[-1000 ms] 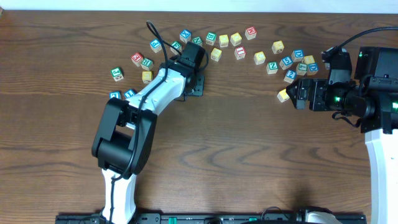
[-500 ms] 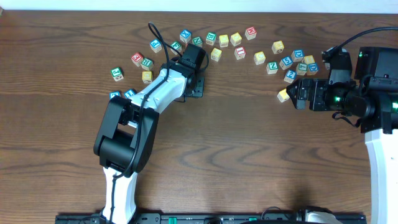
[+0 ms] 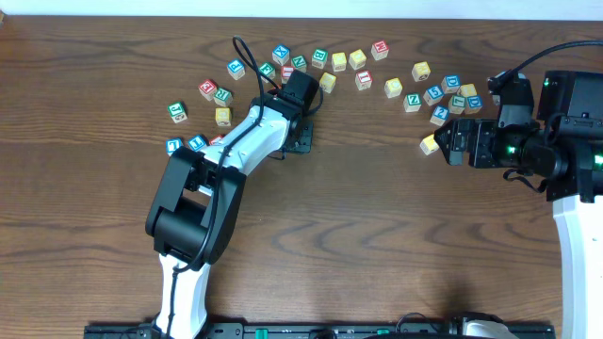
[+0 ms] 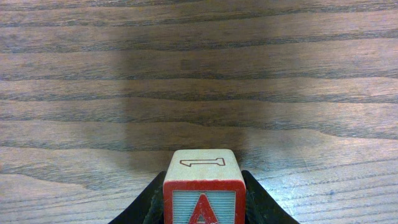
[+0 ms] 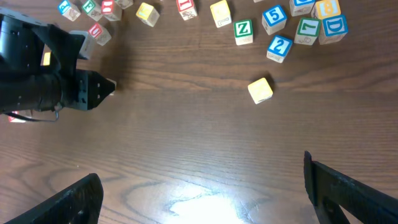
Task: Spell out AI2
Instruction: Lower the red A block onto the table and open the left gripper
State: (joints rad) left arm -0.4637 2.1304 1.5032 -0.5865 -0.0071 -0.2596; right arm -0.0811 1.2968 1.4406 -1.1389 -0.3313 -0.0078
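A cube (image 4: 204, 194) — clamped in my left hand (image 4: 204, 211), dark fingers (image 4: 148, 206) touching both its sides. The red-framed A face looks back at the wrist camera, and the face beyond it carries an outlined "1". It is held over bare counter (image 4: 199, 74), just below the scattered row of cubes.

I cube (image 3: 364, 80) sits in that row. The 2 cube (image 5: 280, 47) lies in the cluster on the right. Neither has been touched.

Step in hand, as I judge it: set A down as the first letter.
- Choose a spot with free wood to its right for I and 2.
- Keep the cube square to the grain and the A face up.
- Lower until the base touches, then release — no drop, or it may tip.
- Withdraw straight, so the fingers don't nudge it.

Right hand (image 5: 202, 199) is spread wide and empty, near a plain yellow cube (image 5: 260, 89).
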